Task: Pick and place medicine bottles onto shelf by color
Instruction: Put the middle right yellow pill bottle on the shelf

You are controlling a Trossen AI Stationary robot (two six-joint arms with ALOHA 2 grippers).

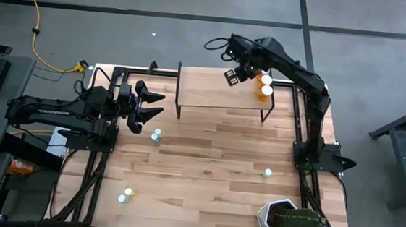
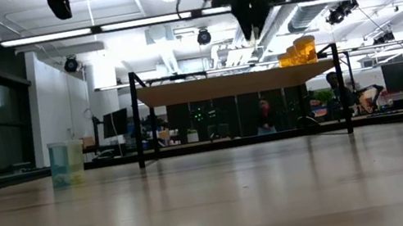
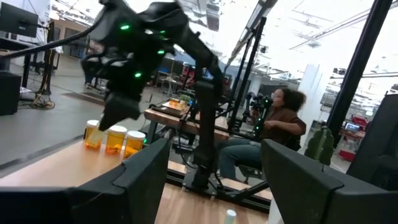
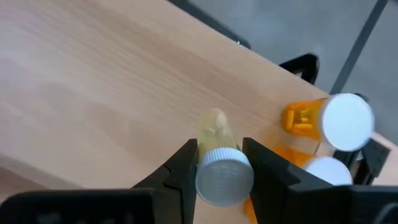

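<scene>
Over shelf [image 1: 212, 92], right fingers [image 4: 217, 163] gripping pale bottle [image 4: 219, 158]

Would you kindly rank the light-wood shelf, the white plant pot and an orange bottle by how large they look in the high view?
1. Light-wood shelf on black legs, clearly largest.
2. White pot with the green plant.
3. Orange white-capped pill bottle on the shelf, smallest.

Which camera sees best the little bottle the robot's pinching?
The right wrist view: the bottle sits clamped between the right gripper fingers, above the shelf. The high view hides it under the arm; the low view shows only the dark gripper, the left wrist view just the bottle's end.
</scene>
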